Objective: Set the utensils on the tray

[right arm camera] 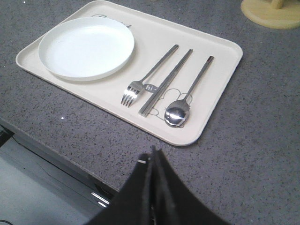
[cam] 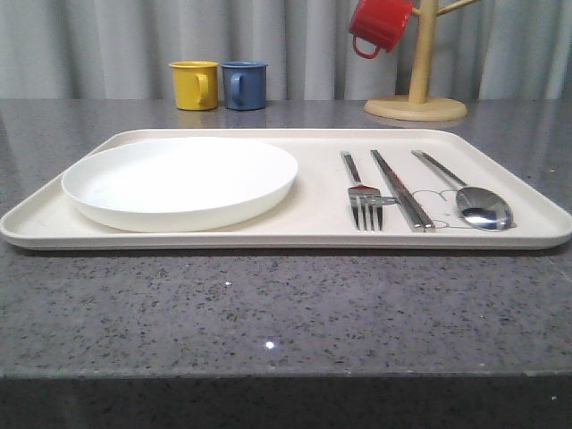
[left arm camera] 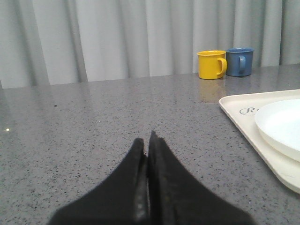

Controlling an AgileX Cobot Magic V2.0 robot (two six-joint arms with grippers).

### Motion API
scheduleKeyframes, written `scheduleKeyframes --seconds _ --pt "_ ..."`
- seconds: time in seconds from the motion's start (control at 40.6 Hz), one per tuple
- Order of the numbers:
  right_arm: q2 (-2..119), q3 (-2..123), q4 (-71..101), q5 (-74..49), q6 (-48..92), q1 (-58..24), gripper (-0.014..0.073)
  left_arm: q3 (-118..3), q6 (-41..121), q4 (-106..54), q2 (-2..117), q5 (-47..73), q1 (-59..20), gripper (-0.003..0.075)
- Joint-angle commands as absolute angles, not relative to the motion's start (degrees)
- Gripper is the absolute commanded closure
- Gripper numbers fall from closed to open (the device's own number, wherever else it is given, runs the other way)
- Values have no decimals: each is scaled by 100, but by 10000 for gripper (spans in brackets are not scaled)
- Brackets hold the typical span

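While both arms hang back from the work, the left gripper (left arm camera: 149, 140) is clenched on nothing, its fingers pressed together above bare grey surface (left arm camera: 93, 122), with the tray (left arm camera: 243, 119) off toward its 2 o'clock. The right gripper (right arm camera: 153, 157) is likewise closed and empty, poised over the surface just short of the tray's near rim, the cutlery lying at its 12 o'clock.

On the tray, in the front view, the fork (cam: 362, 192), the chopsticks (cam: 400, 189) and the spoon (cam: 465, 190) lie side by side over the rabbit drawing, at 3 o'clock from the white plate (cam: 179, 181). The task looks complete.

Risk from here is small: a careless retreat of the right arm could clip the tray rim and jolt the slim, smooth utensils out of line, or knock the mug tree (cam: 416, 89) standing beyond the tray at 1 o'clock.
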State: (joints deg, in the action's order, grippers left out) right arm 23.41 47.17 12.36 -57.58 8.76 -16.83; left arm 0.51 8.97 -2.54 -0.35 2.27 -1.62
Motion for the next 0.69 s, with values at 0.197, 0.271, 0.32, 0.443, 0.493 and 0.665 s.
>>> scheduleKeyframes --seconds 0.197,0.271,0.32,0.443,0.493,0.665 --pt "2387 4856 1304 -5356 926 -1692 715 36 901 -316 -173 -249 -161 738" --pt "2387 4856 1304 -5356 926 -1692 715 36 901 -316 -173 -249 -161 738" --pt "2387 4856 1304 -5356 926 -1692 715 36 901 -316 -173 -249 -161 738" --pt "2387 4856 1304 -5356 926 -1692 715 36 901 -316 -173 -249 -161 738" --pt "2387 4856 1304 -5356 926 -1692 715 36 901 -316 -173 -249 -161 738" --pt "2275 4746 1306 -5275 926 -1685 715 36 901 -316 -173 -249 -161 738"
